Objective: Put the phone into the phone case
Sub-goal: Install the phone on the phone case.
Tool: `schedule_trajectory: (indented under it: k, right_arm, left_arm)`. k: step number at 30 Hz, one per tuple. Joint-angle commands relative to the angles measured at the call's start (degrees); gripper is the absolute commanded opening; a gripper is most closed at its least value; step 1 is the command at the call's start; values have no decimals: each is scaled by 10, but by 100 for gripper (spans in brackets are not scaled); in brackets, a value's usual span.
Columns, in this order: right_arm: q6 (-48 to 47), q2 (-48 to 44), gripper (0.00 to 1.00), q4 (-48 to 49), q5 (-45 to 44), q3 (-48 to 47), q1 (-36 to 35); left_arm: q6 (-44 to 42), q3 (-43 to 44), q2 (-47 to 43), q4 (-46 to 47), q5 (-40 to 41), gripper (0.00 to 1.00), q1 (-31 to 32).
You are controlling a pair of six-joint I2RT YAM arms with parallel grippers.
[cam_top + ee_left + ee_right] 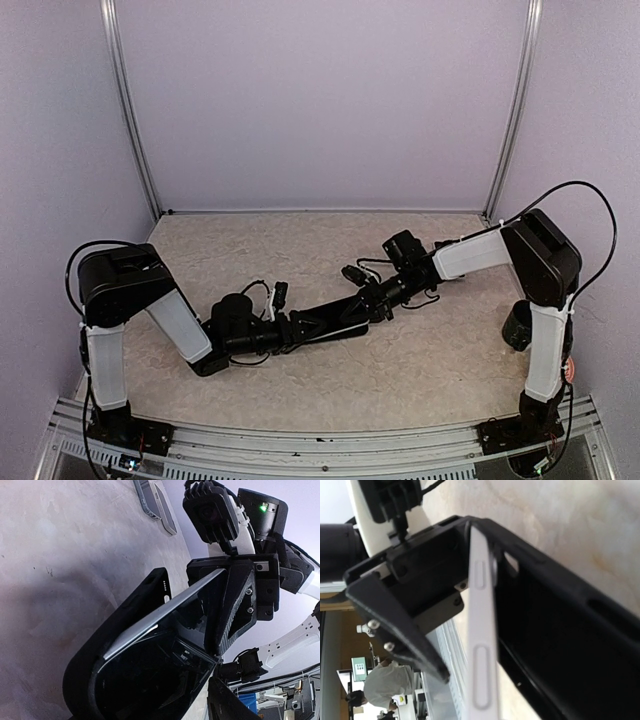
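Observation:
The black phone [335,320] case hangs low over the table between both arms. In the left wrist view the case's matte end [147,597] shows a row of small holes. The silver-edged phone leans against it at an angle, one end down by the case and the other end lifted. My right gripper [378,293] is shut on that lifted end [482,630], with the case [560,630] beside it. My left gripper [300,325] straddles the near end of phone and case; its fingers [230,705] stand apart, with a gap to the case's corner.
A marbled tabletop [300,240] lies inside purple walls with aluminium posts [130,110] at the back corners. A dark cylinder [518,325] stands by the right arm's base. A metal rail [150,500] lies along the foot of the wall.

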State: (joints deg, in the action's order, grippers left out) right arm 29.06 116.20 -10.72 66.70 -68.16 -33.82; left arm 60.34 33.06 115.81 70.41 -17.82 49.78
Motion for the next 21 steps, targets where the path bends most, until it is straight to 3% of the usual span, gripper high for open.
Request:
schedule_trajectory:
  k: [1,8,14,21]
  right_arm:
    - [-17,-21,0,4,17,11,-12]
    - [-19,-20,0,-2,9,9,-11]
    - [-27,-19,16,-23,-8,1,-10]
    - [-34,-22,28,-37,-21,-4,-8]
  left_arm:
    - [-2,1,4,70,-15,56,-2]
    - [0,1,6,80,-20,48,-1]
    - [0,-1,7,85,-21,46,-1]
    - [4,0,12,95,-24,45,-1]
